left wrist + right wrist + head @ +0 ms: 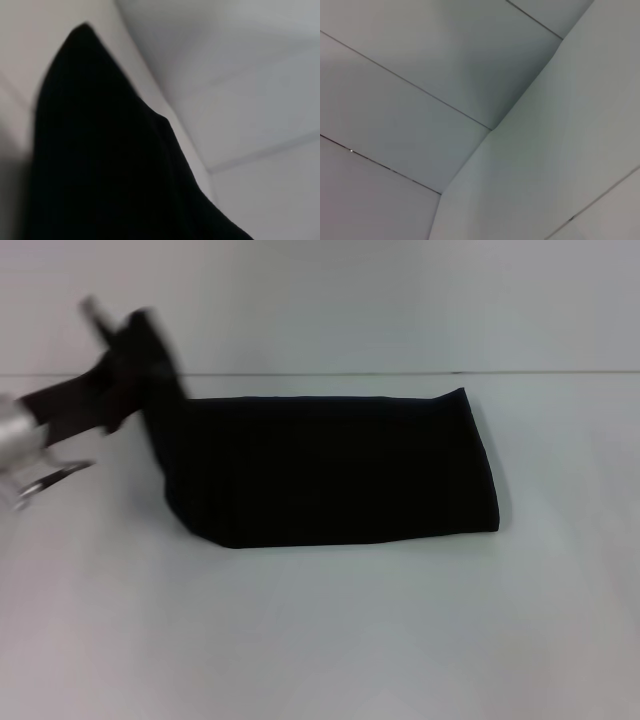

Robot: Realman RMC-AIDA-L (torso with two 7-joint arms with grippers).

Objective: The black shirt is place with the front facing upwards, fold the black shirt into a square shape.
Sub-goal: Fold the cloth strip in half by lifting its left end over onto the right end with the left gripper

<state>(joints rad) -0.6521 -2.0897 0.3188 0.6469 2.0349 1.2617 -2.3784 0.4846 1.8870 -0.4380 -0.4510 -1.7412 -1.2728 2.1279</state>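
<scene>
**Shirt folded to long strip, left end lifted**

Shirt (340, 470): plain black cloth, matte, no print showing, folded into a long rectangle lying flat mid-table (320, 640). Right end square-cornered, edges straight. Left end pulled up off the table, tapering to a peak at the left gripper (135, 335), which is pinching that cloth. Left wrist view: black fabric (110, 160) draping, soft edge. Table smooth, white. Right gripper out of view.
</scene>
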